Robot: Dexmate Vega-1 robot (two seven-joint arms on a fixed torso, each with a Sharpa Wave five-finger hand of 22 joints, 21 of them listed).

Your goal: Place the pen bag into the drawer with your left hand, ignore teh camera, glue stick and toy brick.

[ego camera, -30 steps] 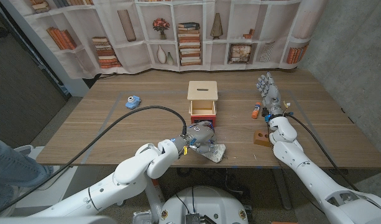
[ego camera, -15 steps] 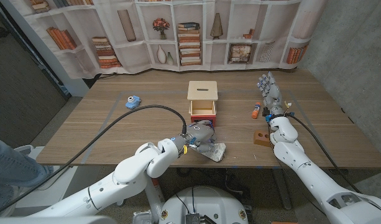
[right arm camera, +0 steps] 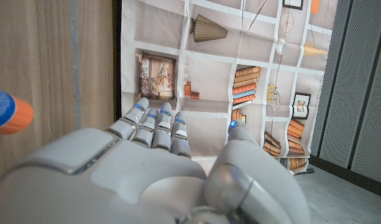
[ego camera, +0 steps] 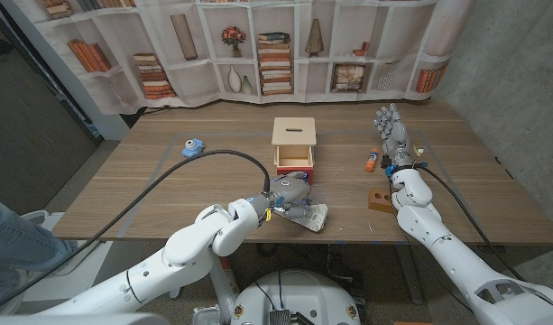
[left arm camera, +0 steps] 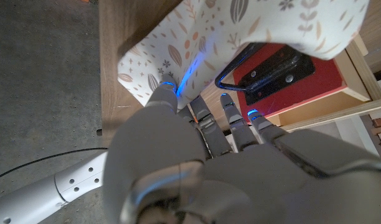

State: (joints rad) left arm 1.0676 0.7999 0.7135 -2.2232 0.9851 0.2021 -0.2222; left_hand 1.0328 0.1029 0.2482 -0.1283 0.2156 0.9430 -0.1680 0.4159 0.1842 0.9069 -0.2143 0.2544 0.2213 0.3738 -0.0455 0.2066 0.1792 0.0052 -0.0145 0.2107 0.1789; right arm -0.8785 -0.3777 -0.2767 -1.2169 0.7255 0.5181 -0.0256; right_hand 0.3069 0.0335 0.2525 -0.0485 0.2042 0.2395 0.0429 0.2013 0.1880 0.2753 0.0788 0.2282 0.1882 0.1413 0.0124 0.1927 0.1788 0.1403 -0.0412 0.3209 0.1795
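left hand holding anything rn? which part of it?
Yes. The left hand grips the white leaf-patterned fabric pen bag at its end nearest the red-fronted wooden drawer. The right hand holds nothing.

Both arms are clad in smooth, glossy white shells, built of rounded segments that meet at darker joint seams; a thick black cable loops out from the left arm's wrist and trails off behind it; a thinner black cable runs along the right forearm; the left hand (ego camera: pixel 288 192) is light grey with slim segmented fingers (left arm camera: pixel 167 92), small blue lights glowing at the tips; the right hand (ego camera: pixel 391 132) is the same grey, blue points lit on its fingers (right arm camera: pixel 154 122); a white forearm tube in the left wrist view bears a cluster of small round holes.
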